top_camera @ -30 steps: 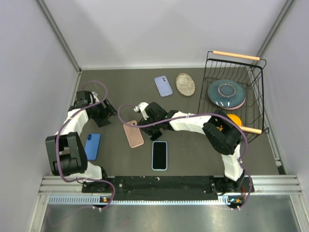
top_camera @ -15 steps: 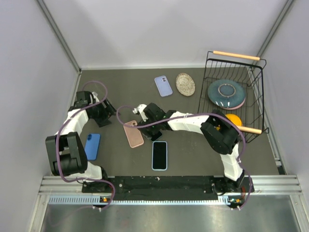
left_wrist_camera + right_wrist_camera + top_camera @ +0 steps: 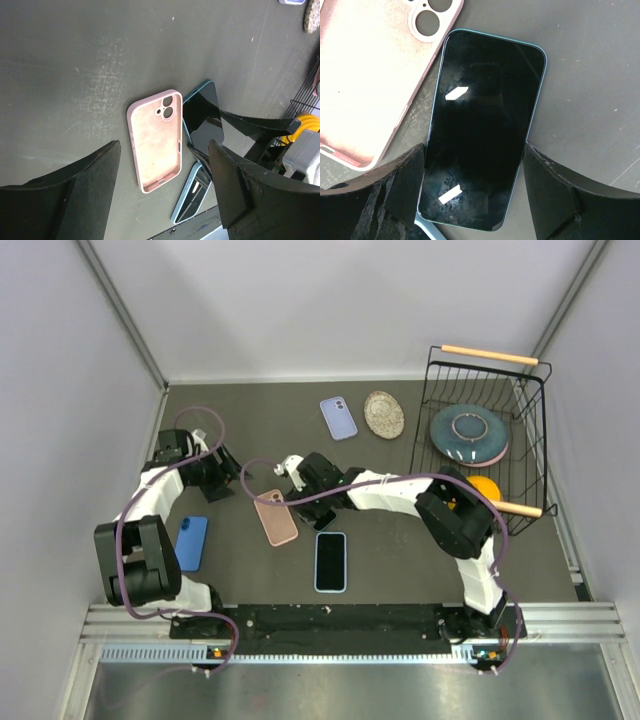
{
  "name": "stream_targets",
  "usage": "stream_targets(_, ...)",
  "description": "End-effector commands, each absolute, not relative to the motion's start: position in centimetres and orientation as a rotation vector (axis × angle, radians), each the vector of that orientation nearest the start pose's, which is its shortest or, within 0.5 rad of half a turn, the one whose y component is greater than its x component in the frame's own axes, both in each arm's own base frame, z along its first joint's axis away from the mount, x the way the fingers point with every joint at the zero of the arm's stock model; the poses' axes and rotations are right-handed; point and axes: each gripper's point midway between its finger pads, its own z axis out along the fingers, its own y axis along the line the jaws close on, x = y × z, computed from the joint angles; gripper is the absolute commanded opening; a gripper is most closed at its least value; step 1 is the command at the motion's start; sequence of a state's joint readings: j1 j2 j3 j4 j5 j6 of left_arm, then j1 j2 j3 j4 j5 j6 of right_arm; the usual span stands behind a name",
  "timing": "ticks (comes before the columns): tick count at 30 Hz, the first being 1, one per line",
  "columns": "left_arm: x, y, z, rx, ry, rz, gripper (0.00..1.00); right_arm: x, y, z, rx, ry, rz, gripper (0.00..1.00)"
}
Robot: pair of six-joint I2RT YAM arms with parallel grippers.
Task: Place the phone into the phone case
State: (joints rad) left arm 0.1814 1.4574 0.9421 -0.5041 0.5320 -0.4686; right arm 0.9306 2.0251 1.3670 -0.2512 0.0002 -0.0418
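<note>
An empty pink phone case [image 3: 276, 517] lies open side up on the dark table, and shows in the left wrist view [image 3: 155, 147] and the right wrist view [image 3: 365, 85]. My right gripper [image 3: 310, 502] [image 3: 474, 149] is shut on a black-screened phone with a teal rim [image 3: 485, 125], holding it by its long edges just right of the case. The phone also shows in the left wrist view [image 3: 202, 115]; in the top view it is partly hidden under the gripper. My left gripper [image 3: 215, 477] [image 3: 164, 146] is open and empty, left of the case.
A second black-screened phone in a light blue case [image 3: 330, 561] lies near the front edge. A blue phone [image 3: 191, 542] lies at the left. At the back are a lilac case [image 3: 338, 418], a speckled oval dish [image 3: 384, 414] and a wire basket [image 3: 530, 440] holding a blue plate [image 3: 468, 433].
My right gripper has closed on the phone. The left arm has barely moved.
</note>
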Motion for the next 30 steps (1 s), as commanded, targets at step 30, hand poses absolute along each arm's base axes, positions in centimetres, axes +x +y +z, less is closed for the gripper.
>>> stream_targets(30,36.7,-16.4,6.9,-0.173,2.714,-1.075,0.75,31.5,38.1,8.3,-1.105,1.930,0.691,0.45)
